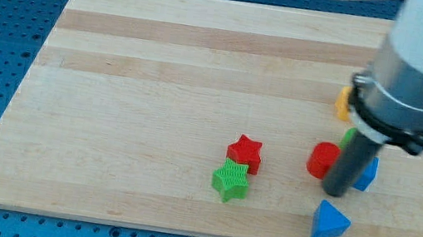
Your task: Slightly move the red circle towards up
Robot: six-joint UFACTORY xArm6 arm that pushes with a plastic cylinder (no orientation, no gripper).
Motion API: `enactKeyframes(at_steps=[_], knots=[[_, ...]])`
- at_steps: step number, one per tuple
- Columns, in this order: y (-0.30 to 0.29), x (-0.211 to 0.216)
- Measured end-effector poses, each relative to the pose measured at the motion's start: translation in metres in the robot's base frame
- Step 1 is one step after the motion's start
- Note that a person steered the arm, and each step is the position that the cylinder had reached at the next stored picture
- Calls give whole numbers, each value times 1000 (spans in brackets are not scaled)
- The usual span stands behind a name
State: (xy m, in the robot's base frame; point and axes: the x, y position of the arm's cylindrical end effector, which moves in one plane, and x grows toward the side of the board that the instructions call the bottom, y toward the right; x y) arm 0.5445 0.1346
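The wooden board fills most of the frame, and its left half carries nothing. Just below the middle sits a red star, with a green star touching it at its lower left.

Further right, in the lower right part of the frame, lies the red circle, the block the task names. My tip stands on the board just beside the circle's lower right edge, close enough that I cannot tell whether it touches. The rod rises from there and hides part of a green block just above the circle, whose shape I cannot make out. Immediately right of the rod a blue block shows only partly, so its shape is unclear as well. Below the tip, near the board's bottom edge, rests a blue triangle. Toward the upper right, a yellow block peeks out from behind the arm's grey body.

There are no fingers here: the arm ends in a plain rod that holds nothing and can only push.

I judge the step to be the approach, with the tip nearly set under the circle. The next move calls for a short, gentle push toward the frame's top, with the tip centred beneath the circle. The green block just above it leaves little room, so the push must stay brief.
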Motion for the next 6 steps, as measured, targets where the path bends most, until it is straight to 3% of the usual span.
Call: enactKeyframes(at_steps=[2,4,6], knots=[[-50,-35],[-27,13],[2,5]])
